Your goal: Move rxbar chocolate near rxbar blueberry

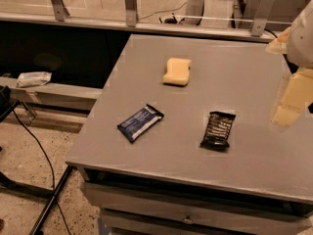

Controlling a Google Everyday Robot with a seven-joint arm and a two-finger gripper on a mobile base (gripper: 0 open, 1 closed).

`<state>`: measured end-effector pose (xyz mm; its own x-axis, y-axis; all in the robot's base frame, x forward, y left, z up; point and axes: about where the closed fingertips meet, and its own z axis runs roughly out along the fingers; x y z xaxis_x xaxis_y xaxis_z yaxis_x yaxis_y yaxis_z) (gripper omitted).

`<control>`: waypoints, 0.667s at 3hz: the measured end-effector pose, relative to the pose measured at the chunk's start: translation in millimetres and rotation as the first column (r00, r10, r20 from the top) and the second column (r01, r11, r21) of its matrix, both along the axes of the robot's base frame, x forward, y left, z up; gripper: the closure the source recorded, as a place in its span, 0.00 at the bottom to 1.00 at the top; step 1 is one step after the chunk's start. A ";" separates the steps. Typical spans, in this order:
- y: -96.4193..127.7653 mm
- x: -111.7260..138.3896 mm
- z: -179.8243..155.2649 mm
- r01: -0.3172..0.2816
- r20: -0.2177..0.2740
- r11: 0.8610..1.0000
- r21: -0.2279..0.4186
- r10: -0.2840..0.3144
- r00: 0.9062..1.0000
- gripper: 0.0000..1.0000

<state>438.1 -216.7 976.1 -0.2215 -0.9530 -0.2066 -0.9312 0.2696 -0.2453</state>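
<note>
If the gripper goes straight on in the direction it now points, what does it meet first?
Probably the table just right of the rxbar chocolate; the gripper hangs at the right edge, pointing down, though depth is unclear.

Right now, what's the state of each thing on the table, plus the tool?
black bar: flat on the table, wrapped, not gripped.
blue bar: flat, lying at an angle, wrapped, left of the black bar and apart from it.
sponge: flat, behind both bars, touching neither.
tool: over the table's right edge, right of the black bar, not touching it.
</note>
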 end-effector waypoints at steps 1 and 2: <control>0.0 0.0 0.0 0.000 0.000 1.000 0.000 0.000 1.000 0.00; 6.8 5.5 -13.2 -0.009 -0.006 1.000 0.006 0.009 1.000 0.00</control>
<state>443.6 -209.9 962.9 -0.2145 -0.9536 -0.2113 -0.9351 0.2630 -0.2376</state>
